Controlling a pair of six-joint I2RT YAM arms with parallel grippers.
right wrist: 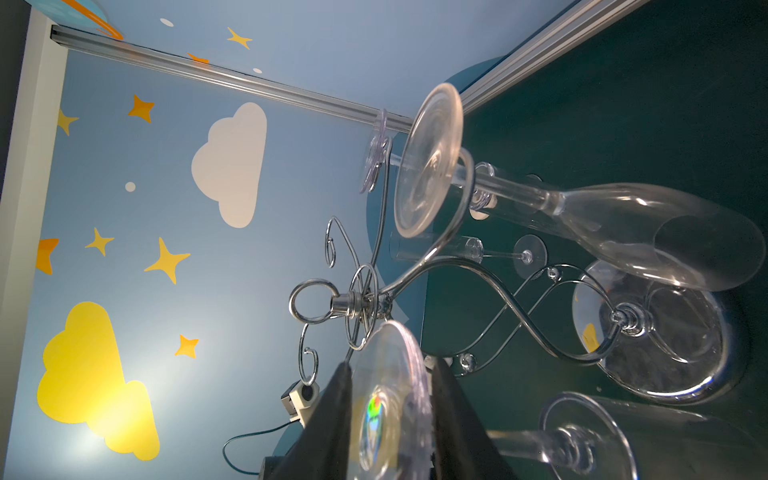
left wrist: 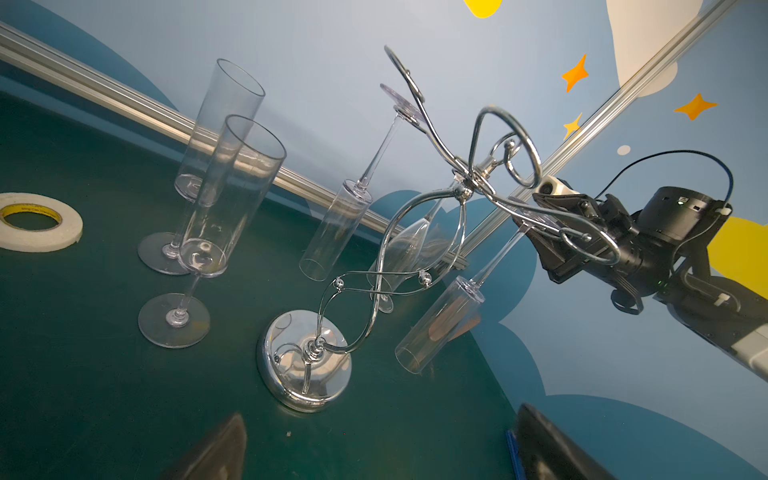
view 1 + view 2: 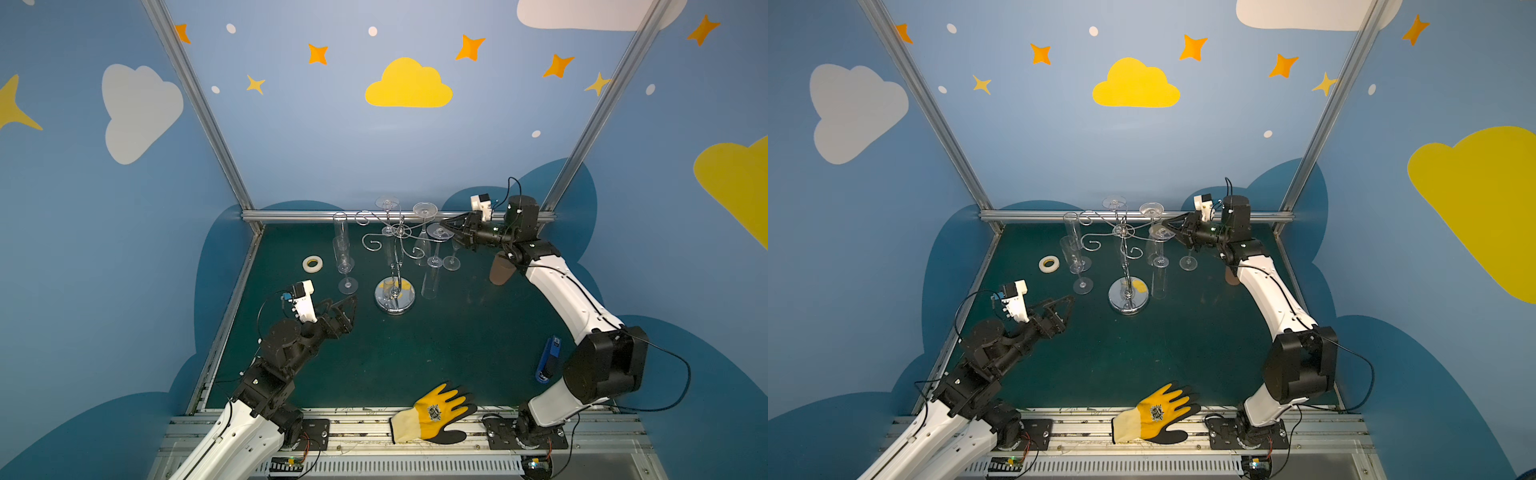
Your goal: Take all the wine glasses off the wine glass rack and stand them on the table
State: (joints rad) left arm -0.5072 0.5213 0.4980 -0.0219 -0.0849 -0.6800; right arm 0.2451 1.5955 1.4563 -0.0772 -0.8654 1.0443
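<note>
The chrome wine glass rack (image 3: 395, 299) (image 3: 1128, 297) stands mid-table, and clear glasses hang upside down from its curled arms. My right gripper (image 3: 444, 226) (image 3: 1165, 226) (image 1: 390, 368) is raised at the rack's right side. It is shut on the round foot of the wine glass (image 3: 439, 231) (image 1: 388, 407) hanging from the nearest arm. That foot fills the gap between both fingers, and the bowl (image 2: 440, 324) dangles below. My left gripper (image 3: 351, 309) (image 3: 1070, 309) (image 2: 374, 457) hovers low, left of the rack's base (image 2: 307, 365). It is open and holds nothing.
Two tall flutes (image 3: 345, 257) stand upright left of the rack, with a tape roll (image 3: 312, 264) to their left. One more stemmed glass stands to the rack's right. A brown cup (image 3: 500, 272) sits under my right arm. A blue tool (image 3: 548, 359) and a yellow glove (image 3: 436, 413) lie near the front.
</note>
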